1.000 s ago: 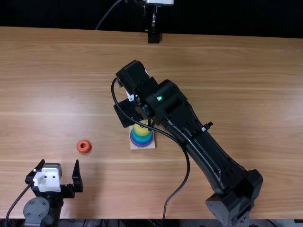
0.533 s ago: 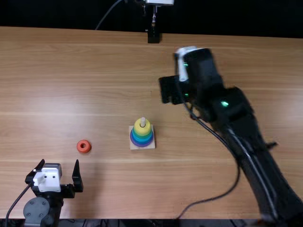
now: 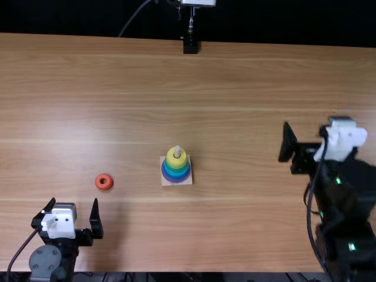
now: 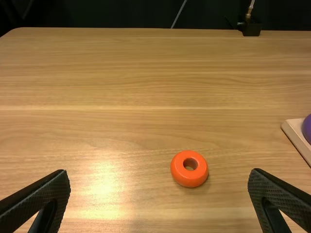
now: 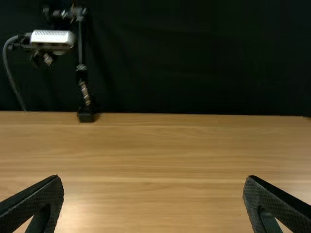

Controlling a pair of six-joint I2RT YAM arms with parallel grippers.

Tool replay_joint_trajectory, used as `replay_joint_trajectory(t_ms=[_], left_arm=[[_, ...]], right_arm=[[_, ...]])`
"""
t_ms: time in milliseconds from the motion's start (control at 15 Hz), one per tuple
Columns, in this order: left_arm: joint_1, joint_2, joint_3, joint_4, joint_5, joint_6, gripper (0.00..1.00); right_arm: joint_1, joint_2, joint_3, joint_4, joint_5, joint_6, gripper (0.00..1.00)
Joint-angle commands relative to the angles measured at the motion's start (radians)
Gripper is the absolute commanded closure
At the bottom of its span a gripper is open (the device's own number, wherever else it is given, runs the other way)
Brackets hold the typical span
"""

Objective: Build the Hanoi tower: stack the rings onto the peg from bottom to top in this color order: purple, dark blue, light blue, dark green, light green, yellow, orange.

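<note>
In the top view, we find the left arm close to the table's near edge, its tool directed straight toward the far side. The tool stands open, with nothing between its fingers. The right arm extends over the right part of the table, its tool also directed toward the far side. The orange ring lies flat on the table, off the peg, just beyond the left tool. Well apart from it, between the two arms, we note the wooden base with its pale peg upright. The yellow ring is uppermost on the peg, with green, blue and purple bands below.

In the left wrist view, we record the fingers spread wide — the orange ring rests on the table ahead of them, touching neither. A corner of the base and part of the purple ring are seen at the view's side.

In the right wrist view, we record the right tool open and empty, facing the far edge — a black stand is there, before a dark curtain.
</note>
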Motion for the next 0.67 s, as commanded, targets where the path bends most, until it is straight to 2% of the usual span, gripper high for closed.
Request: replay_joint_trajectory(t_ms=[0, 200, 267, 333, 467, 533, 600], left_arm=[[0.001, -0.011, -0.112, -0.080, 0.006, 0.003, 0.00], [0.001, -0.011, -0.112, -0.080, 0.006, 0.003, 0.00], [-0.001, -0.011, -0.112, -0.080, 0.006, 0.003, 0.00], [0.001, -0.011, -0.112, -0.080, 0.006, 0.003, 0.00], [0.001, -0.011, -0.112, -0.080, 0.006, 0.003, 0.00], [0.001, -0.011, -0.112, -0.080, 0.006, 0.003, 0.00], [-0.001, -0.011, -0.112, -0.080, 0.006, 0.003, 0.00]], right_arm=[[-0.019, -0.103, -0.079, 0.006, -0.006, -0.046, 0.00], [-0.025, -0.408, -0.295, 0.000, -0.006, -0.048, 0.00], [-0.043, -0.525, -0.390, 0.000, -0.012, -0.048, 0.00], [-0.065, -0.632, -0.479, 0.000, -0.032, -0.048, 0.00], [-0.112, -0.763, -0.590, 0.000, -0.098, -0.048, 0.00], [-0.115, -0.775, -0.631, 0.000, -0.107, -0.048, 0.00], [-0.114, -0.784, -0.666, 0.000, -0.106, -0.051, 0.00]])
